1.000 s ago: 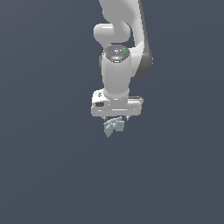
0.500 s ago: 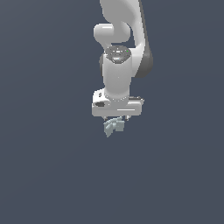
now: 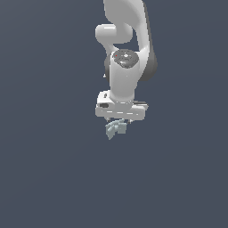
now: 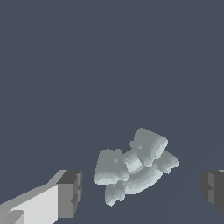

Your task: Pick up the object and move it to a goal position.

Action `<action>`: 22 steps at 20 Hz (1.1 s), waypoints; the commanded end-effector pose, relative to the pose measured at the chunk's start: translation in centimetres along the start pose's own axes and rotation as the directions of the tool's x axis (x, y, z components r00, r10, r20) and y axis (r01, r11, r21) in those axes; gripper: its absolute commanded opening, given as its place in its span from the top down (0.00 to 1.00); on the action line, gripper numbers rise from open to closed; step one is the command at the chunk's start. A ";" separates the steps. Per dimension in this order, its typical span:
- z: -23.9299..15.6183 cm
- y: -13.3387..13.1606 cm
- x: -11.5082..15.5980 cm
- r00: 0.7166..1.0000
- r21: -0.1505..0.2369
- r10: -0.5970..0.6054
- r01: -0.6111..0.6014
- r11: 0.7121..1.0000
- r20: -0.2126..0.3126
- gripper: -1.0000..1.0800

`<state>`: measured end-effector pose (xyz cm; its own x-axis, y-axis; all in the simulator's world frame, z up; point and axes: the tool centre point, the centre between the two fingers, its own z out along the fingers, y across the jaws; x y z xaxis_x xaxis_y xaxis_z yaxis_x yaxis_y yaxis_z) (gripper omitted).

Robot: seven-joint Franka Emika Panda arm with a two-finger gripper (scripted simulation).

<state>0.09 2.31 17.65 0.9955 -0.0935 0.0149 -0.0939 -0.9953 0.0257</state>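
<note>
Pale grey-green and jagged, the small lumpy object [image 4: 133, 168] lies between the spread dark pads [image 4: 70, 192] of the white gripper [image 3: 119, 119], untouched; it looks light, rigid, awkward — pinching its thick middle, clear of the stubby prongs, seems safest

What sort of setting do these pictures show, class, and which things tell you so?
Most likely a bare physics-simulation scene: a featureless slate-grey ground, a smooth white robot arm, and a blocky pale grey-green lumpy object lying between the fingers of the open gripper.

object [image 4: 133, 170]: pale grey-green | fingers [image 4: 70, 194]: dark grey | arm [image 3: 124, 75]: white
</note>
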 end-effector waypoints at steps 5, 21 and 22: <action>0.8 -0.4 -0.6 0.994 -0.046 0.107 -0.107 0.993 0.002 0.00; 2.8 -1.3 -1.9 0.927 -0.155 0.372 -0.375 0.914 -0.052 0.00; 2.9 -1.3 -2.0 0.920 -0.160 0.387 -0.391 0.906 -0.058 0.00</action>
<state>-1.66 3.69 14.88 0.8918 -0.4468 0.0718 -0.4523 -0.8756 0.1696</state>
